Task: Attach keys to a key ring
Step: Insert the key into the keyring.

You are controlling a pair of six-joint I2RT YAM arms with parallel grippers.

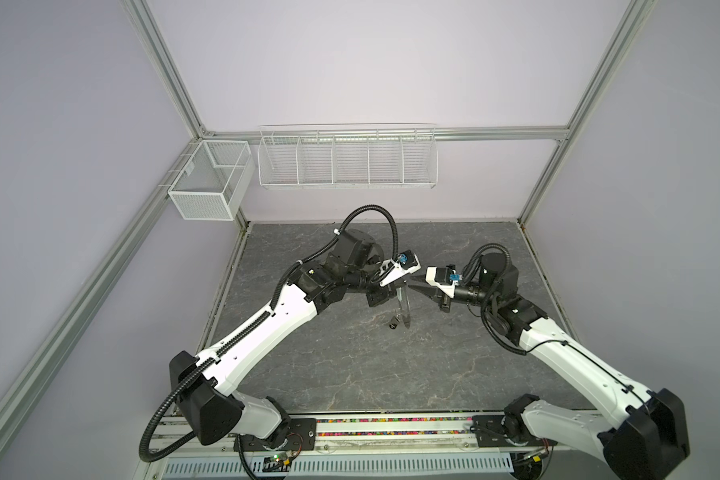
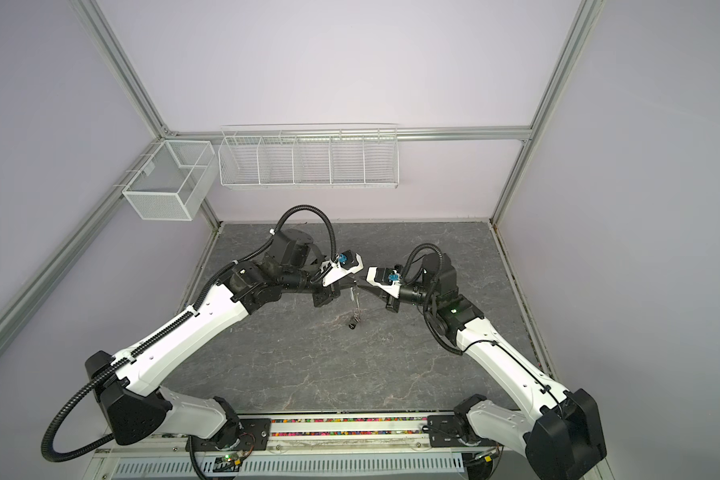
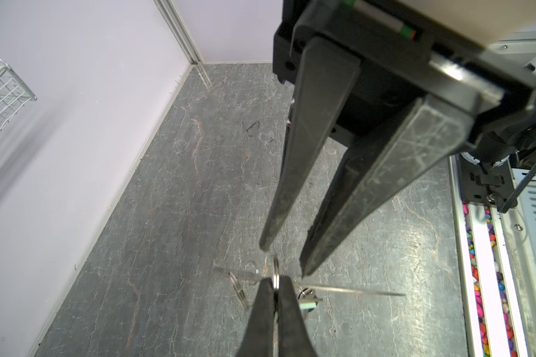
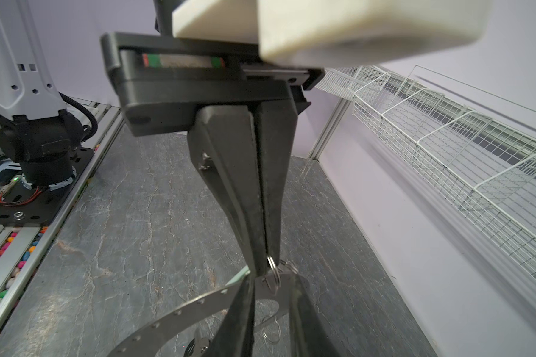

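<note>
Left gripper (image 3: 275, 282): clamped on split ring (image 3: 275, 269), mid-air, table centre.
Key ring (image 4: 174, 324): dangles from that ring, between both grippers.
Right gripper (image 3: 286, 260): jaws apart, straddling the rim.
Risk: an off-centre pinch could twist the disc and yank the ring free.

key ring (image 4: 174, 324): flat grey metal disc with a wide centre hole and tiny holes round the rim. It's off the tabletop (image 4: 121, 216), hanging from a small wire loop (image 4: 273, 273) at its rim. The loop is pinched in the left claw (image 3: 276, 281). Left wrist view shows the disc as a thin edge-on line.
keys (image 3: 229, 273): small, silvery, blurred, close by the disc. One has a pale green tag (image 3: 309, 306), one a black tag (image 1: 393, 324). They hang free, off the tabletop.
</note>
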